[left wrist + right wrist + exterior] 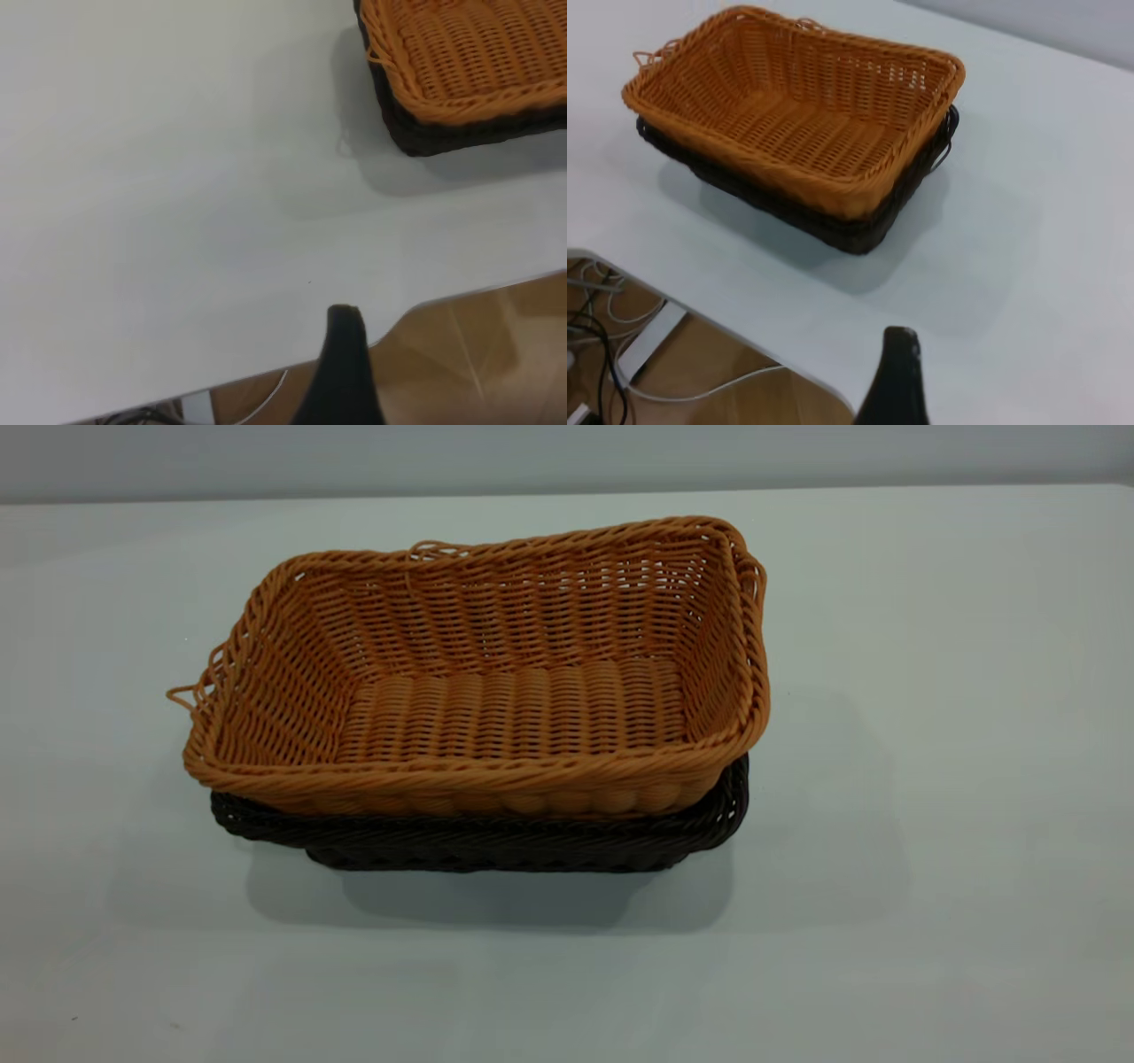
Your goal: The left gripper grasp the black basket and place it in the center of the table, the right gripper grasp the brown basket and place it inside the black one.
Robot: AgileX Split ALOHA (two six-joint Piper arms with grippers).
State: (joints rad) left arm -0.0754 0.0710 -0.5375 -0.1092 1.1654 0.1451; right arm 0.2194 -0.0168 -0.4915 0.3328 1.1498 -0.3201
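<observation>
The brown basket [496, 691] sits nested inside the black basket [496, 846] in the middle of the table [930, 868], slightly askew. The black rim and base show only under its front and sides. Both baskets also show in the right wrist view, brown basket [797, 115] inside black basket [859, 228], and at the edge of the left wrist view, brown basket [478, 53] and black basket [443, 137]. Only a small dark part of my left gripper [345, 372] shows, over the table's edge, far from the baskets. A small dark part of my right gripper [897, 381] shows likewise. Neither arm appears in the exterior view.
The table's edge [461, 297] runs close to the left gripper, with brown floor beyond. In the right wrist view the table's edge [620, 261] shows, with cables [602, 328] on the floor below. A loose strand sticks out of the brown basket's left rim [182, 695].
</observation>
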